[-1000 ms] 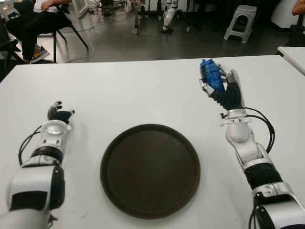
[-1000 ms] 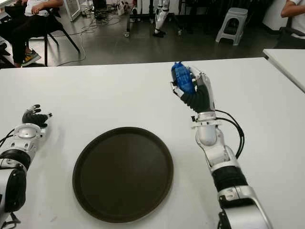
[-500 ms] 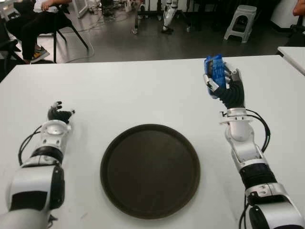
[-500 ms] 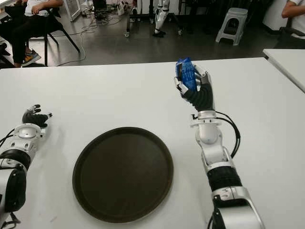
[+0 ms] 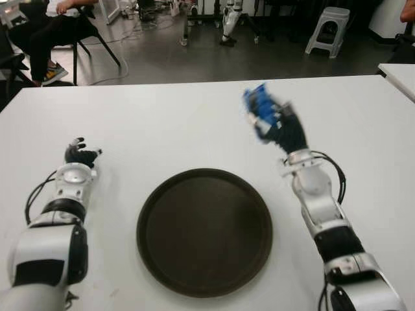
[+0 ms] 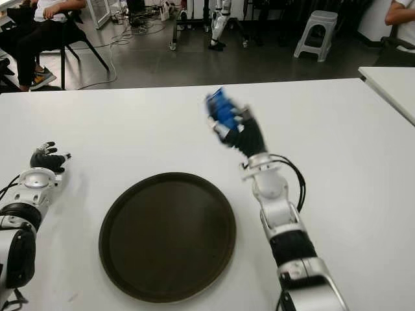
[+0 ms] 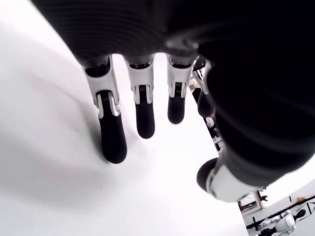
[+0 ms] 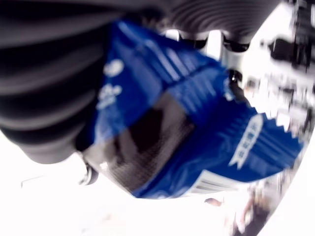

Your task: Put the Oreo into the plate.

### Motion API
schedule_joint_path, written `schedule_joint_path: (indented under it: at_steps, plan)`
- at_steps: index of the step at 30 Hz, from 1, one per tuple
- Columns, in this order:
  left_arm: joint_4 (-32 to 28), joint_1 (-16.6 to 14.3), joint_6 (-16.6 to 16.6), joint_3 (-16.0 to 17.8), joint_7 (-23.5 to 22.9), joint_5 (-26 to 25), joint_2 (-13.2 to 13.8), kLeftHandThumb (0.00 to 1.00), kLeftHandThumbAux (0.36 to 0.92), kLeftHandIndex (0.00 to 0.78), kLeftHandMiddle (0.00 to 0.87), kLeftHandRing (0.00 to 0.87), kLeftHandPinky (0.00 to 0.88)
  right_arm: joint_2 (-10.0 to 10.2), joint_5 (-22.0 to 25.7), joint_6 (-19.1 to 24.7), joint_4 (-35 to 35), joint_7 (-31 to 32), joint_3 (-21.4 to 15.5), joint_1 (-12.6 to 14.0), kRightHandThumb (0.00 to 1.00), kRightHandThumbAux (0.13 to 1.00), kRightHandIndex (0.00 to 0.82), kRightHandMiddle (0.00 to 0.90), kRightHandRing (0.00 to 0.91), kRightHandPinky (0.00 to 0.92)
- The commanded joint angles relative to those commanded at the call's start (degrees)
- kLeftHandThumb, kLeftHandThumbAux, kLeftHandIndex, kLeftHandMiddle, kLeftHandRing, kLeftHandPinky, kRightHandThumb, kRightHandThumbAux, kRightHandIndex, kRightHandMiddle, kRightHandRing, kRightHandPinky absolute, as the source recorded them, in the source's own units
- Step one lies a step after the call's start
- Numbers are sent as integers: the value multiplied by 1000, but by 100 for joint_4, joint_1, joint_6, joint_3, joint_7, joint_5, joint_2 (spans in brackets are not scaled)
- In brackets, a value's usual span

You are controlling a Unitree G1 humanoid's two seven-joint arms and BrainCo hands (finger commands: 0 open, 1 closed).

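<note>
Blue Oreo pack [image 5: 258,106] blurred, partly hidden by right hand [image 5: 282,127] clamped round it, raised beyond plate [image 5: 204,231], toward its right rim. Long axis tilts up and away, toward plate's left. White label print unreadable. Left hand [image 5: 80,155] left of plate, fingers [image 7: 112,129] loosely spread, holding nothing.

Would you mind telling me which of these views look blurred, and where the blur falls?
In both eye views, motion blur smears the right hand and the Oreo pack it grips, while the plate and left hand stay crisp. In the right wrist view the pack and background are soft. In the left wrist view the fingers are fairly sharp.
</note>
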Motion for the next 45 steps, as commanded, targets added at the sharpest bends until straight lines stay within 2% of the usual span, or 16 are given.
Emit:
schedule_joint_path:
  at_steps: [3,10,23,32,45]
  plan:
    - [0,-3,12,1,19,0,-4,286,759,94,138,156,154,-58,-18,96,-270,235,106,133,847,670,435,545,817,812]
    - [-4,-9,25,22,11,-28,-22,287,747,75,128,140,130,-236,170,92,-410,962,272,108,853,667,441,540,825,821]
    - [-5,-7,3,13,5,-26,-15,287,751,89,140,157,156,-340,916,-12,-372,2300,295,-7,854,668,435,524,835,830]
    - [1,-21,50,-19,14,2,-6,265,757,98,142,162,167,-351,1130,145,-310,2713,223,-68,856,667,436,528,831,836]
    - [1,-41,84,-36,-18,17,6,258,766,135,151,169,179,-264,1130,147,-246,2816,162,-96,854,669,432,523,825,829]
